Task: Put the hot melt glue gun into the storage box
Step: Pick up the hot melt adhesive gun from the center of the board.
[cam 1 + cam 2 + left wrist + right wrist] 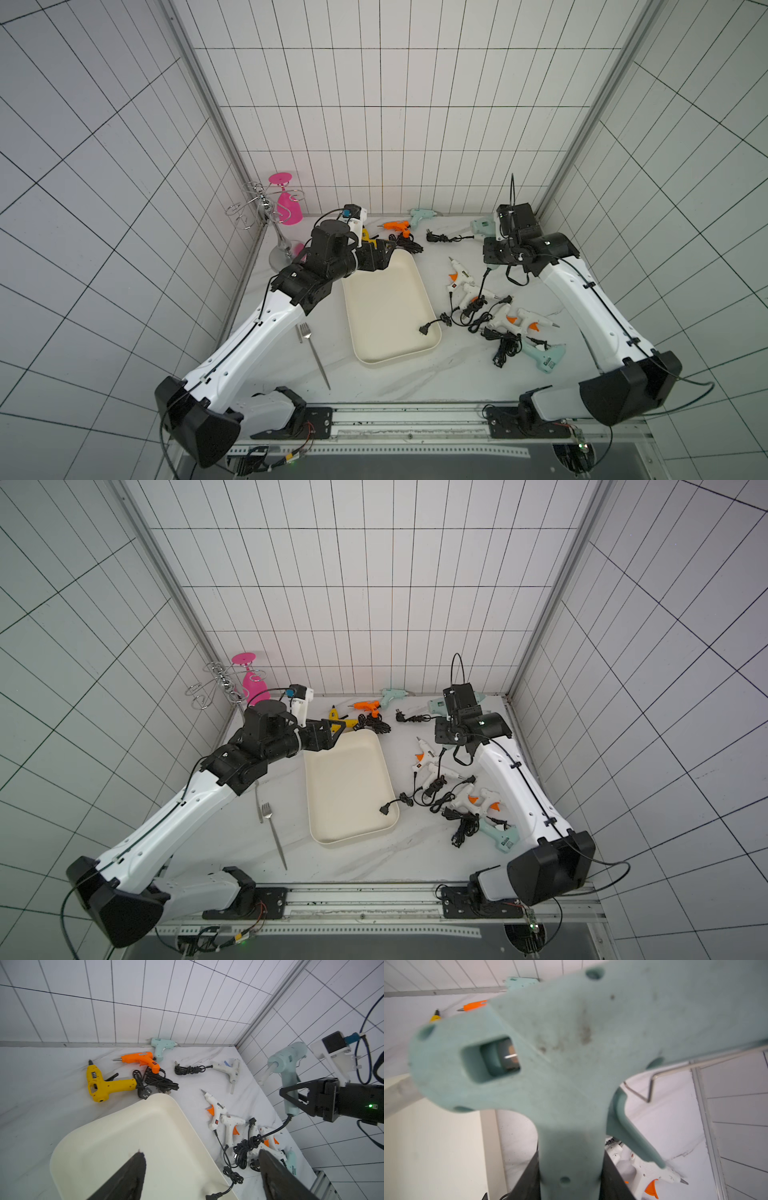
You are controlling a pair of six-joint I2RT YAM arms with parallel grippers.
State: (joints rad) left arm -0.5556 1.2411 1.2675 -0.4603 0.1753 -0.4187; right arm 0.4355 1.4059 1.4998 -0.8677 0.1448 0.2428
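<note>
Clamped in the right pincer (291,1097) by its handle: a mint-green hot melt glue gun (287,1064), lifted clear of the surface (415,382) near the far right corner, well apart from the storage box (386,299). Trailing from the handle, its black cord (278,1127), down into the tangle among the white glue guns (220,1113) lying between gun and box. Spread wide and holding nothing, the left pincer (200,1151), hovering over the box's far end, near a yellow glue gun (104,1084) lying just outside the rim. Inside the box, only a stray plug (424,330) — no gun. Judged as the carry step: grasped and raised, not yet delivered. Next, probably: bring the gun to the left pincer, close that on it, then release the right — minding the cord, likely to snag or drag its neighbours.
</note>
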